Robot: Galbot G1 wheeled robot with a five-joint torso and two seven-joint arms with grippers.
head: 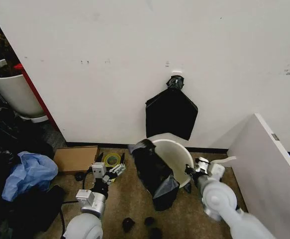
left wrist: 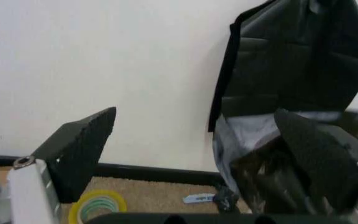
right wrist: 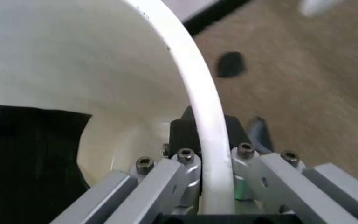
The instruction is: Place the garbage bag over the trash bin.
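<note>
Black plastic of the garbage bag (head: 153, 172) is hanging over the left side of the trash bin (head: 177, 154), part of it draping down the outside to the carpet and part lying inside the bucket; the bin is sitting tilted on the carpeted floor (head: 120, 199) just before the white wall (head: 110, 59), its mouth facing up and toward the robot; its right portion of rim is standing bare. In the right wrist view the rolled rim (right wrist: 207, 135) is running between the jaws of the right gripper (right wrist: 215, 161), which is clamped on the bin's right edge; the bag's dark fold (right wrist: 24, 154) is showing inside the bucket. The left gripper (head: 110, 172) is hovering high at the bag's left, apart from it, fingers (left wrist: 79, 144) spread wide and holding nothing. Beside that gripper a yellow tape roll (head: 112, 160) is lying on the floor, with a flat cardboard piece (head: 75, 158) further left and a pale blue bag (head: 29, 173) beyond it. A kite-shaped black bundle (head: 171, 113) is hanging on the wall directly above the bin; a white panel (head: 266, 164) is leaning at the right.
</note>
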